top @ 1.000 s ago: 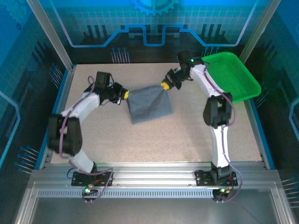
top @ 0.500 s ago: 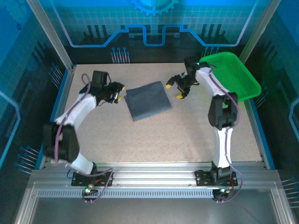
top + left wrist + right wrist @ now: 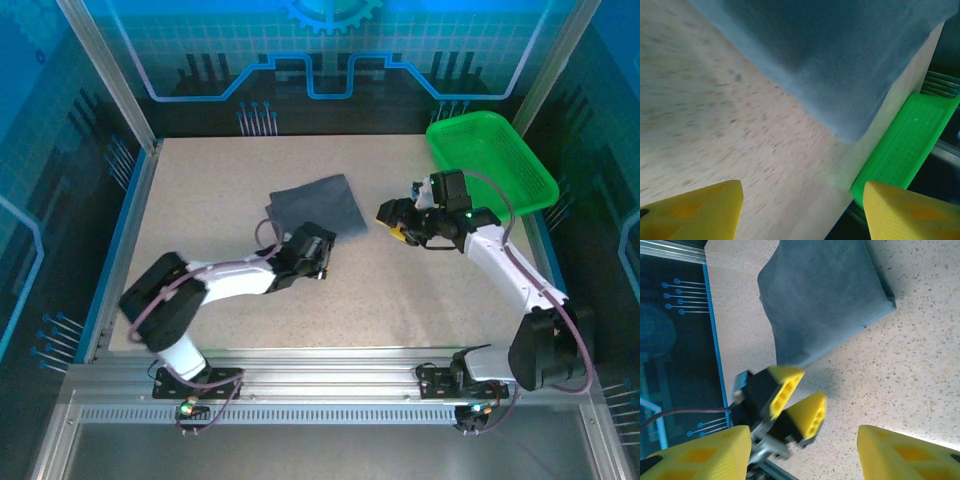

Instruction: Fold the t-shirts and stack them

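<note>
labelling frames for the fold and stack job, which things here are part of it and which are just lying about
In the job: t-shirt, folded on the table; left gripper, open; right gripper, open.
Lying about: green basket, at the far right corner.

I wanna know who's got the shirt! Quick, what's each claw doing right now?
Left gripper: open, holding nothing.
Right gripper: open, holding nothing.
</note>
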